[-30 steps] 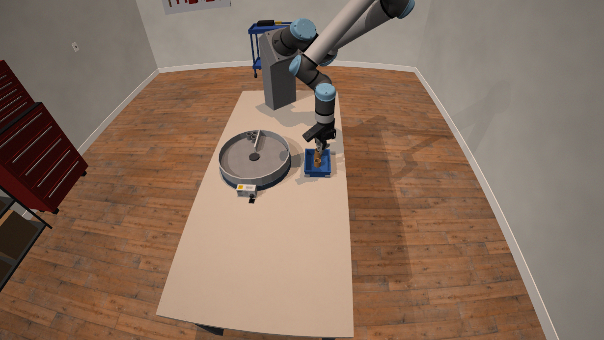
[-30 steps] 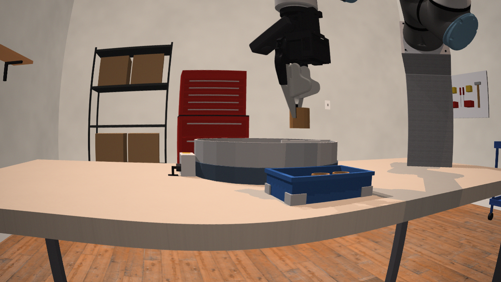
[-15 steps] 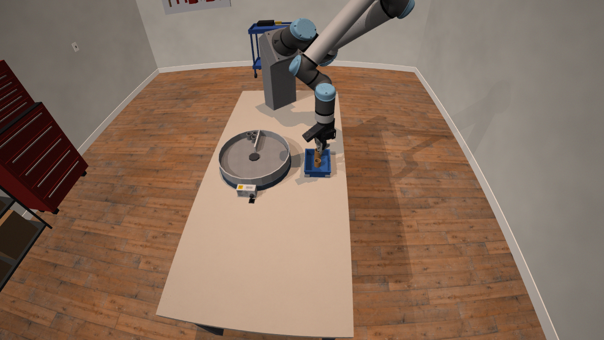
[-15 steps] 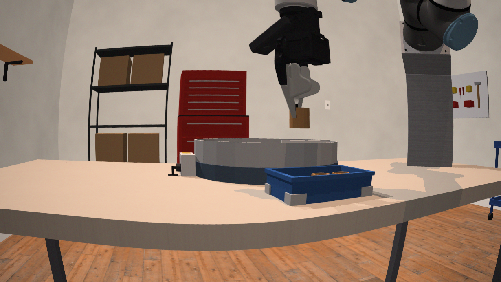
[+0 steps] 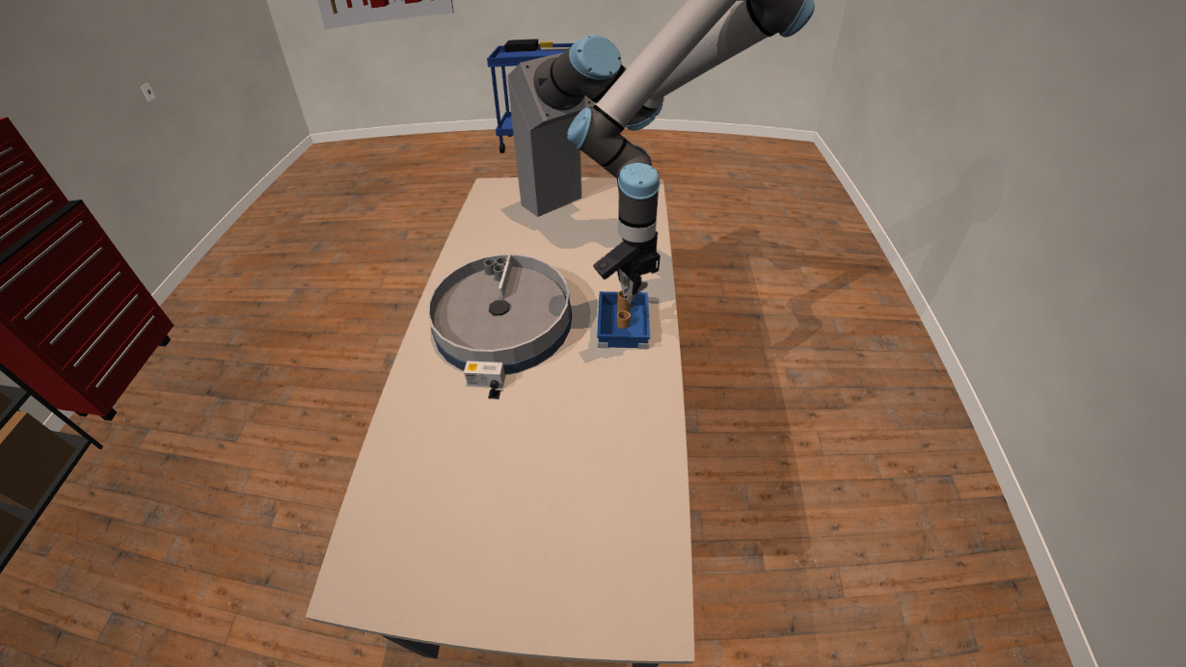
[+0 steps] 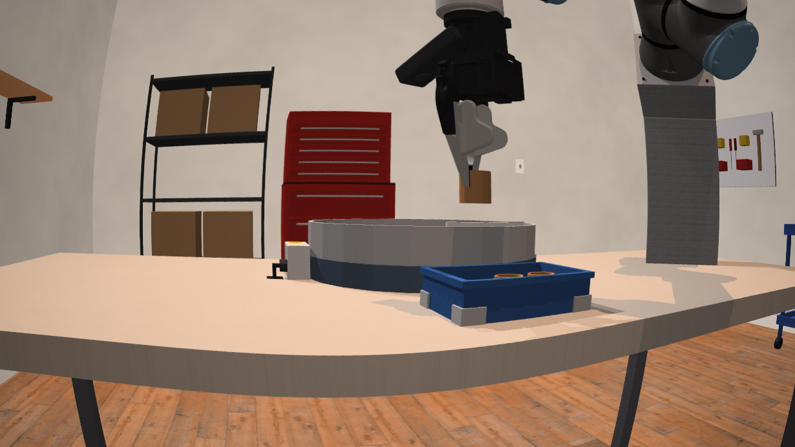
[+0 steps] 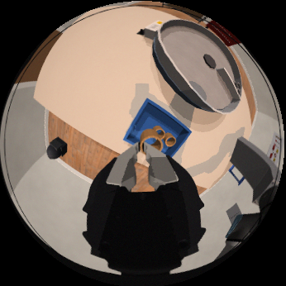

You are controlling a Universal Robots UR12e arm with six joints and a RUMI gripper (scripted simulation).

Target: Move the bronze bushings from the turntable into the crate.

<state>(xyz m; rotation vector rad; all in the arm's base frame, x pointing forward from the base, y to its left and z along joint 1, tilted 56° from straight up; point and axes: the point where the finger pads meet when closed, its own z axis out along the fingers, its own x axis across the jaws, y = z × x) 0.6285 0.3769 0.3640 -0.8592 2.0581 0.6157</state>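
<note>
My gripper (image 5: 627,297) (image 6: 470,176) (image 7: 140,142) is shut on the wall of a bronze bushing (image 6: 477,188) (image 7: 145,135). It holds it upright, high above the blue crate (image 5: 623,340) (image 6: 500,304) (image 7: 145,119). Two bronze bushings stand in the crate: one bushing (image 5: 623,323) (image 6: 508,275) and another bushing (image 6: 540,273) beside it; in the wrist view they lie partly behind the held one. Several steel bushings (image 5: 498,274) stand together on the grey turntable (image 5: 464,323) (image 6: 389,244) (image 7: 182,45), near its far wall. I see no bronze bushing on the turntable.
The turntable has a raised rim and a straight divider (image 5: 504,280) beside the steel bushings. A small white box (image 5: 483,373) (image 6: 297,262) sits at its near edge. The grey robot pedestal (image 5: 547,166) (image 6: 681,188) stands at the far end of the table.
</note>
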